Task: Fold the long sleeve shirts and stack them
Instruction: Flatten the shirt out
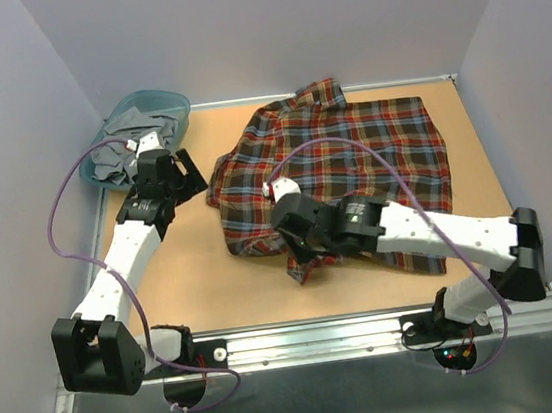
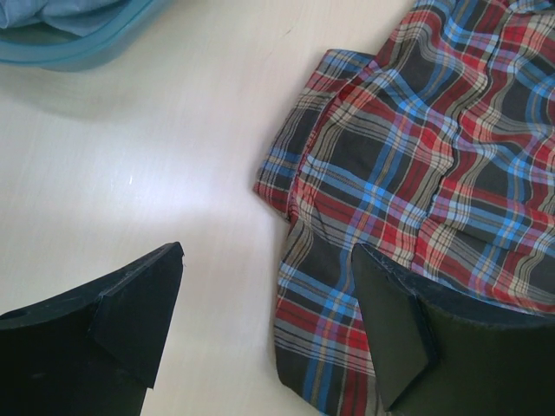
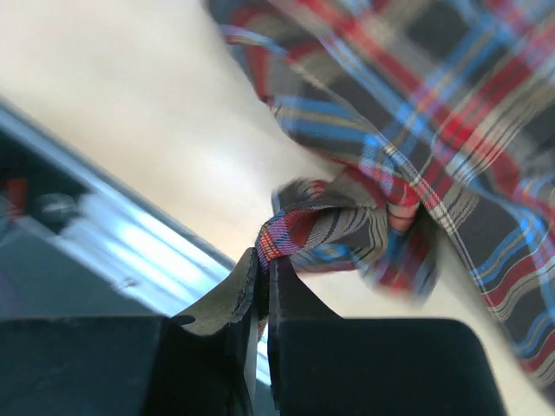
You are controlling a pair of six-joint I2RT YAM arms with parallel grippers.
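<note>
shirt (image 1: 369, 145): on desk (image 1: 204, 276), centre-right
basket (image 1: 158, 105): far-left corner, left of shirt
left tool (image 1: 192, 176): between basket and shirt

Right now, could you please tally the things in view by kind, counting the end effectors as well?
plaid shirt: 1
teal basket: 1, clothes inside not countable
end effectors: 2, the left end effector and the right end effector
Total: 4
</note>
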